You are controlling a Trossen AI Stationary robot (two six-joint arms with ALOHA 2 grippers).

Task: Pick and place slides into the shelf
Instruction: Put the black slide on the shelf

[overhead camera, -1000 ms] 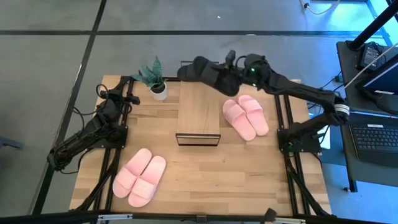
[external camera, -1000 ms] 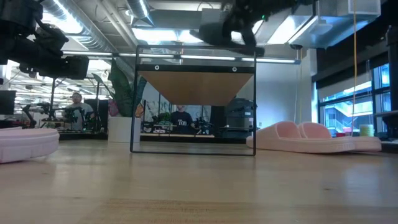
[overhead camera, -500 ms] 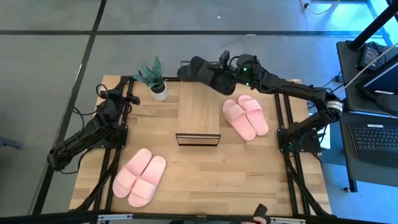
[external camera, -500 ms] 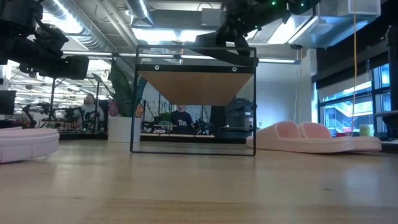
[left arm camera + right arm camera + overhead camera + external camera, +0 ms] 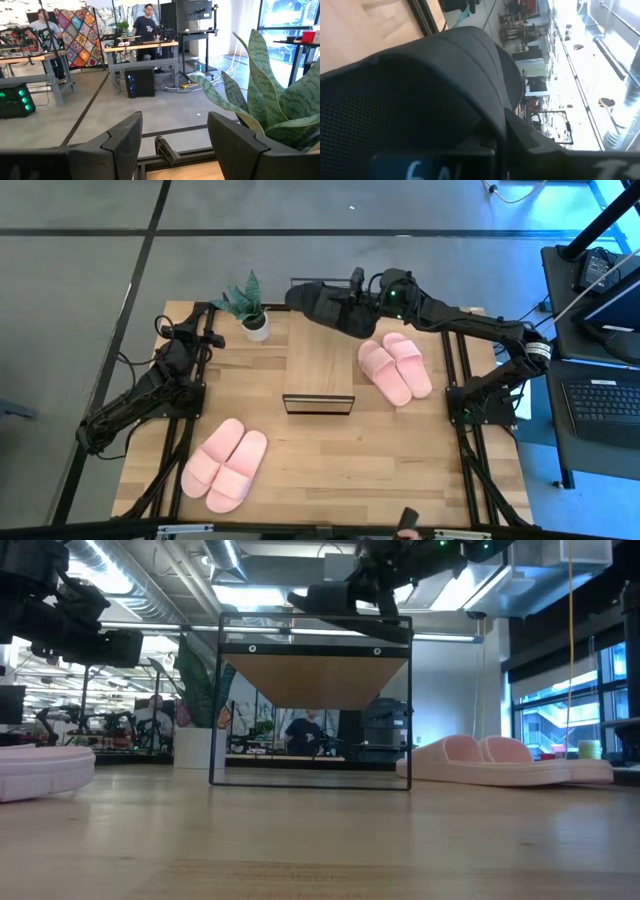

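The left gripper point(image 5: 206, 326) waits open at the far left of the table. The right gripper point(image 5: 345, 298) is closed on the black slides point(image 5: 322, 304), holding them over the far end of the shelf point(image 5: 319, 370). If the gripper lets go too soon, they could tip off that far edge.

Wooden table point(image 5: 400, 450), small shelf point(image 5: 319, 360) stood mid-table, potted plant point(image 5: 250, 305) at the far left corner, one pink pair of slides point(image 5: 395, 366) right of the shelf, another pink pair point(image 5: 225, 463) near left
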